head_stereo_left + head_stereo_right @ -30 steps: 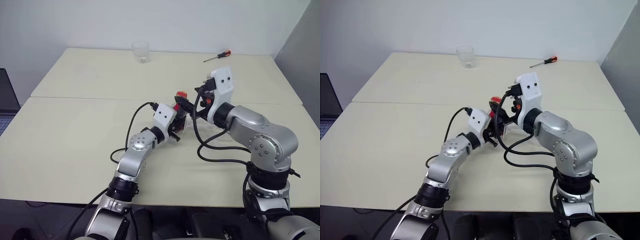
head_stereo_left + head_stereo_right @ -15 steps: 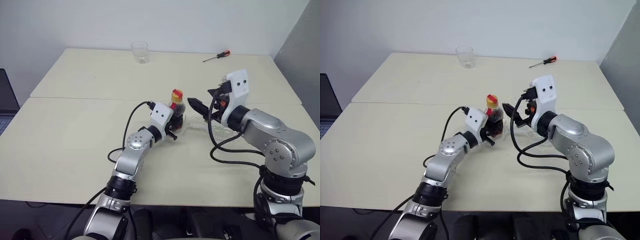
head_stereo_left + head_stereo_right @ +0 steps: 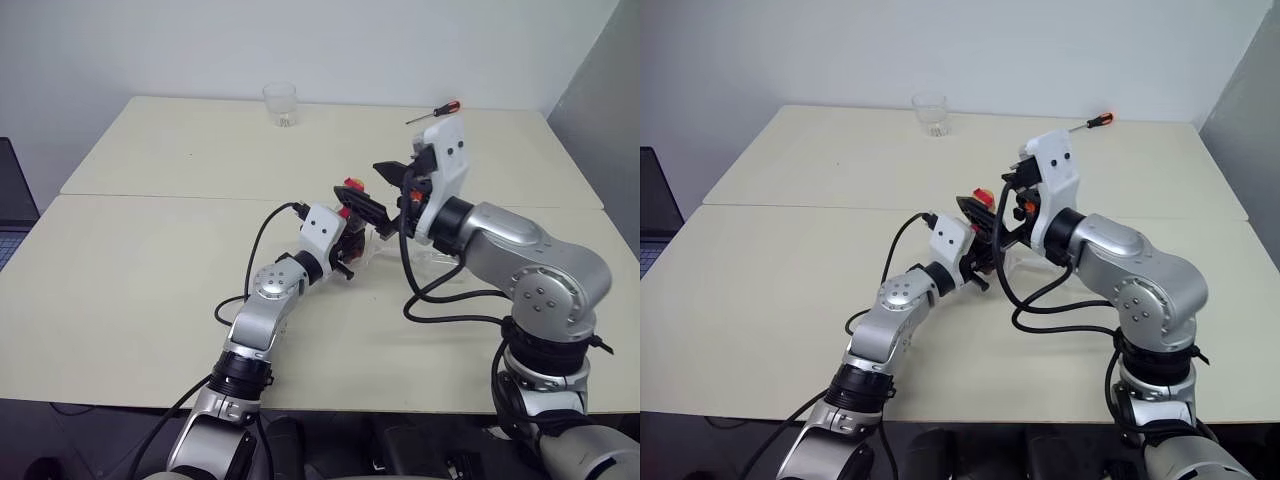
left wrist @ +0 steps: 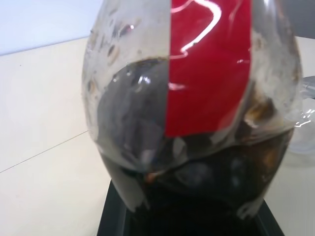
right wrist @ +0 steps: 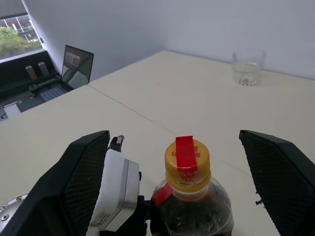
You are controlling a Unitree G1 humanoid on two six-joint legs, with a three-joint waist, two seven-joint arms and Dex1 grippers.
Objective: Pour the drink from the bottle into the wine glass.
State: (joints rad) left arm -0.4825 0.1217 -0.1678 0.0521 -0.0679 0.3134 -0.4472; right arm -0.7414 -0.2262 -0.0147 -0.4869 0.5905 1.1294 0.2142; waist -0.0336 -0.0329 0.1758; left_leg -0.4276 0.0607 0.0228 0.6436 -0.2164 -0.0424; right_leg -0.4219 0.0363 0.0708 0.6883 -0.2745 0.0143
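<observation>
Left claw [image 3: 352, 243] was clamped on the bottle [image 5: 189, 196]; right claw [image 5: 182, 182] spread wide around its yellow cap [image 5: 187, 160]. Both wrist views showed the drink [image 4: 206, 167]

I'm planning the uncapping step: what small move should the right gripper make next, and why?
Probably lower the open right gripper so its fingers come level with the yellow cap, then close on it. The left gripper holds the bottle upright with the cap on, and the right fingers stand on either side of the cap without touching it, so nothing can be poured yet.
</observation>
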